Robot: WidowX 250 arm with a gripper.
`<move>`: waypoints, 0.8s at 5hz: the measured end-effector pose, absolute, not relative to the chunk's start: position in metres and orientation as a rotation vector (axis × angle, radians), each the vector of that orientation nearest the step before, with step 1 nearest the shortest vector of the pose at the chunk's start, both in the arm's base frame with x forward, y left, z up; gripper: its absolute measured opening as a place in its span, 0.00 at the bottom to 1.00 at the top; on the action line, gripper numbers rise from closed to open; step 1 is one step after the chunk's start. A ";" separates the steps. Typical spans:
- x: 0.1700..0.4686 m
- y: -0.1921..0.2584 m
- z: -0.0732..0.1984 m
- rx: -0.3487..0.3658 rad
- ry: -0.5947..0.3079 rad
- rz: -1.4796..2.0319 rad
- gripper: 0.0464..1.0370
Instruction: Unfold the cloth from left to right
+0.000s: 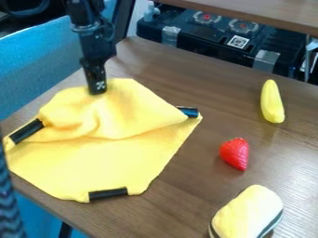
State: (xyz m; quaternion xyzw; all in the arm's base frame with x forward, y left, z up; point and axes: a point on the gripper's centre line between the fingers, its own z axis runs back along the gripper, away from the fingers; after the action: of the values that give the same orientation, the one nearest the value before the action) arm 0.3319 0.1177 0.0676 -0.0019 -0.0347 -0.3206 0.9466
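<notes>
Yellow cloth (93, 162) is rumpled around the gripper (97, 90) (honestly can't tell how open it is or if it's holding anything).

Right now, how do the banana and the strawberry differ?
The banana is yellow, while the strawberry is red. The banana is long and slim; the strawberry is shorter and stubbier, tapering to a tip. The strawberry lies nearer the yellow cloth than the banana does. Both lie on the brown table, off the cloth.
</notes>
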 end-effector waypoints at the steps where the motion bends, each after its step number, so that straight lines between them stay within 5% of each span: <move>1: 0.356 0.130 0.069 0.009 -0.064 -0.646 0.02; 4: 0.383 0.160 0.067 0.024 -0.085 -0.560 0.01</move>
State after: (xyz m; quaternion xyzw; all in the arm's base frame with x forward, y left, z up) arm 0.3825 0.1600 0.0671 0.0118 -0.0421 -0.2761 0.9601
